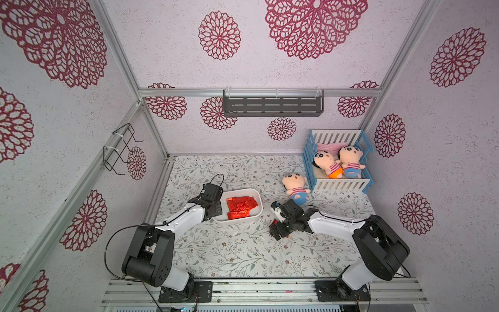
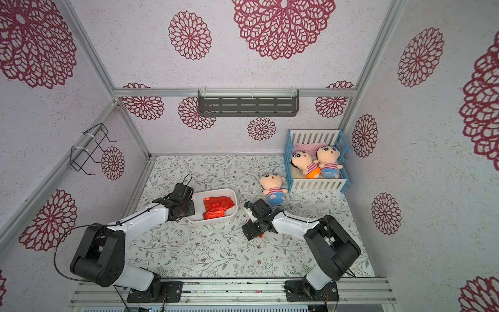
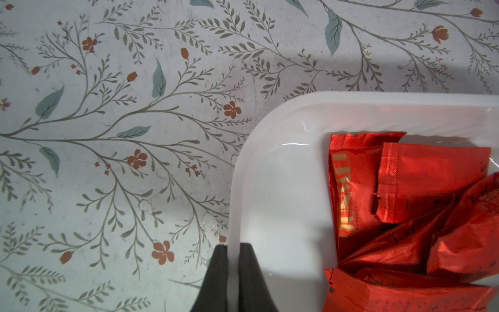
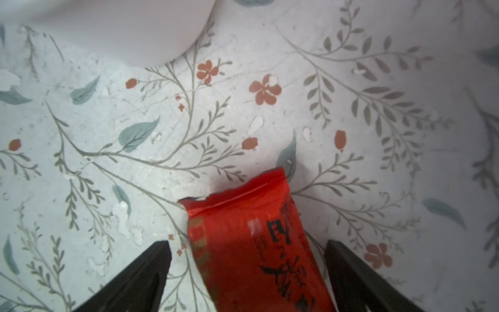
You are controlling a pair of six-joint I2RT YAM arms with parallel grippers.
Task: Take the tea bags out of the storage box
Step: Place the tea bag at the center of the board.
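**Sachet on the table, a pile in the box**

On the left side, the left gripper (image 3: 233,247) is clamped on the near end wall of the storage box (image 1: 241,221). Its wrist view shows one finger outside the white rim and one inside, pinched tight on the plastic. This looks like a steadying hold that keeps the tub from sliding on the table (image 1: 229,251).

Inside the box the tea bags (image 1: 240,206) lie in a loose, overlapping heap, crowded toward the end away from the clamped wall. The floor next to the left gripper is bare. The overlap makes an exact count uncertain, but several are clearly there.

Just right of the box, the right gripper (image 4: 247,243) hangs low over the table with its fingers spread wide. One tea bag (image 4: 259,232) lies flat on the floral surface between them, and neither finger touches it. In both top views the gripper hides most of this sachet and only slivers of red show.

Further right are a plush doll (image 1: 295,187) on the table and a toy crib (image 1: 339,162) holding two more. Both stand well clear of the work.

The step in hand appears to be the pick-up of one sachet outside the box. The next move would probably call for the right arm to close its fingers on the sachet between them. It would then need to lift the sachet over the rim and lay it with the heap.
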